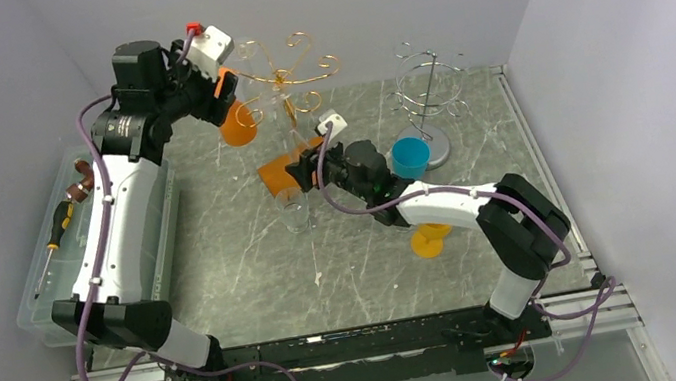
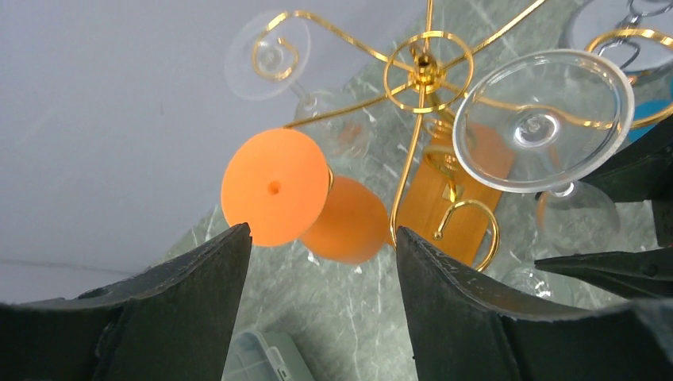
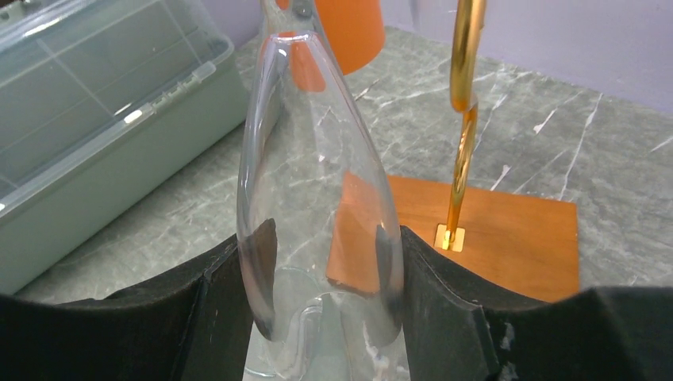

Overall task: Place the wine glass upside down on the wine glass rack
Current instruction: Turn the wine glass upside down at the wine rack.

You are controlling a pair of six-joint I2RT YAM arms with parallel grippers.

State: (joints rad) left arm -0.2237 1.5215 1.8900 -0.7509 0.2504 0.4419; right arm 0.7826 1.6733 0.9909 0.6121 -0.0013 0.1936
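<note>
A gold wire wine glass rack stands on a wooden base at the back middle. An orange wine glass hangs from it upside down, foot up. My left gripper is raised just beside that glass, open, with nothing between its fingers. One clear glass also hangs on the rack. My right gripper is shut on the lower bowl of an upside-down clear wine glass, in front of the base; another clear glass stands on the table.
A silver wire rack stands at the back right, with a blue cup before it. Another orange glass sits under the right arm. A clear plastic box with tools lies along the left edge.
</note>
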